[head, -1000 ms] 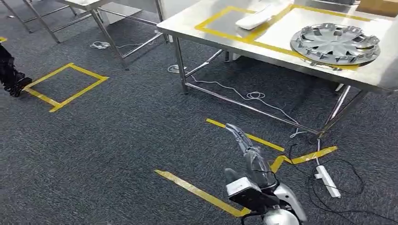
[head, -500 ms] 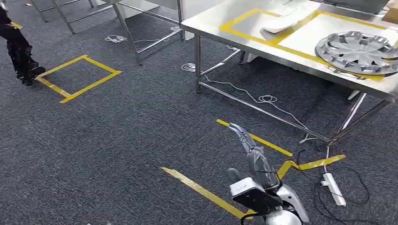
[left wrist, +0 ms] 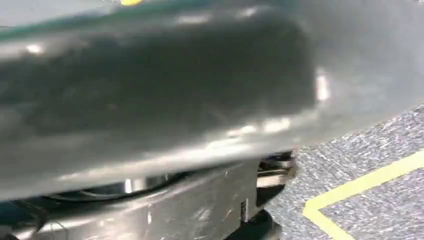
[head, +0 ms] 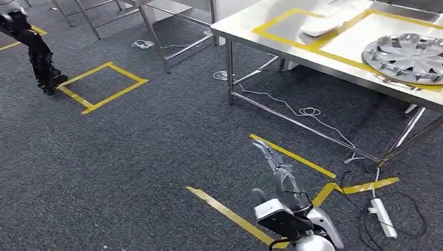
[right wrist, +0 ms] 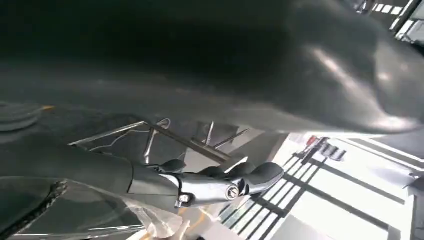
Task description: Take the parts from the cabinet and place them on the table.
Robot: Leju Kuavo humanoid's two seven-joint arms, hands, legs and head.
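Between fetches, by the look of it: walking/turning phase, nothing carried. Right hand point(head: 277, 170) hanging low at approx 5 o'clock in head view, fingers straight and apart, empty, pointing down at grey carpet point(head: 130, 157) w/ yellow tape lines point(head: 230, 215). Left hand: can't tell state; left wrist view too blurred, just dark robot body and a bit of carpet.

Parts already on steel desk point(head: 245, 29) at approx 1–2 o'clock: silver wheel cover point(head: 405, 55) lying flat inside yellow taped box, white long part point(head: 324, 23) just beside it toward 12, across the tape divider. Cabinet not spotted from here.

Another robot's dark legs point(head: 36, 52) at approx 10 o'clock, beside yellow floor square point(head: 102, 86). Power strip point(head: 384, 217) + cables on floor at 4 o'clock, under desk edge.

Next, probably: turn toward cabinet, approach, raise an open hand for next part. Needs clear footing — mind cables and the other robot nearby.
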